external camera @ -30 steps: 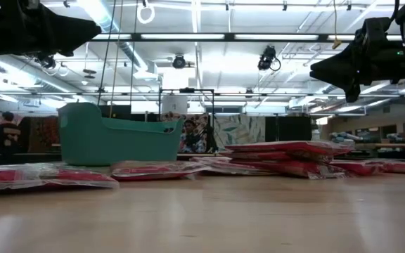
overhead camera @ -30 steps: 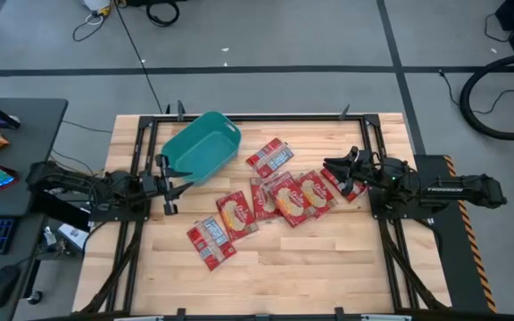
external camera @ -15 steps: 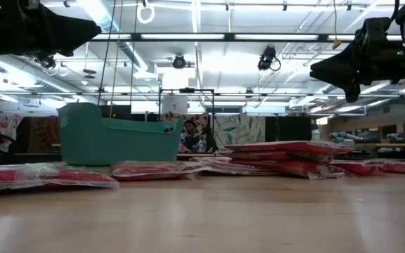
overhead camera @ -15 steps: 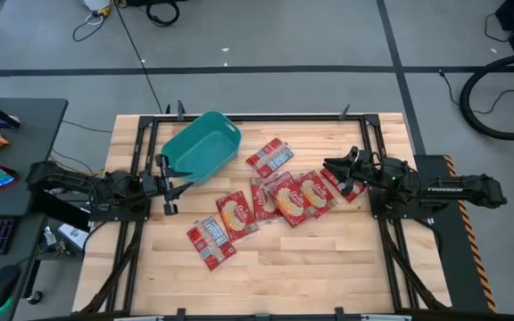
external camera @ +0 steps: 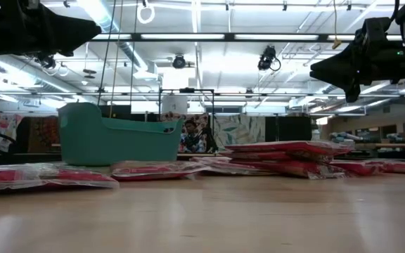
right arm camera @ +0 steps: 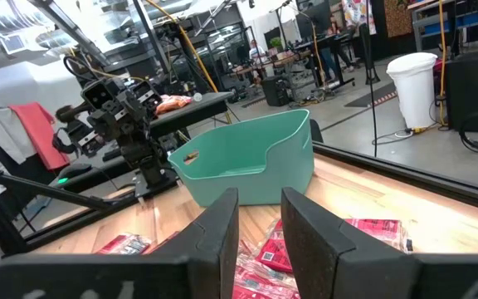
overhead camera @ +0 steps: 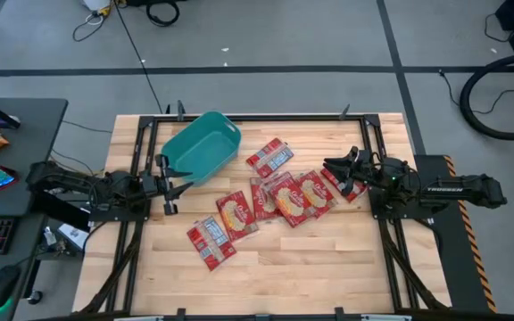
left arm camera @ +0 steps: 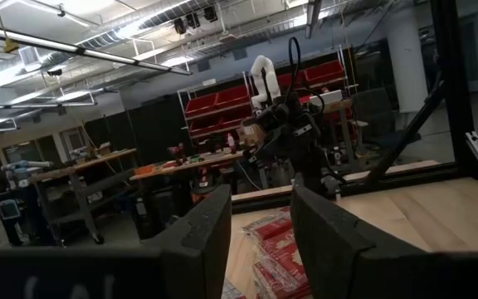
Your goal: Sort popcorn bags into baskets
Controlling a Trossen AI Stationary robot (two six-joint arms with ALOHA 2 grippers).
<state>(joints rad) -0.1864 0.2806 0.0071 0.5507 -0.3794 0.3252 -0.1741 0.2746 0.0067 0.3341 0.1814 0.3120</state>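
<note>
Popcorn bags (overhead camera: 279, 198) overlapped; count unclear

I count one teal tub (overhead camera: 202, 148), rounded corners, upright at the table's far left, nothing visible inside it, about eight flat red popcorn bags (overhead camera: 279, 196) strewn mid-table, several overlapping, two lying apart nearer the front.

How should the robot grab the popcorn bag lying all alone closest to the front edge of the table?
That popcorn bag lies flat on the table, apart from the pile, so coming straight down from above seems best. Pinch across its narrower width near one free short end, since the thin packet offers no upright edge. The left gripper, jaws open, is the nearer one.
</note>
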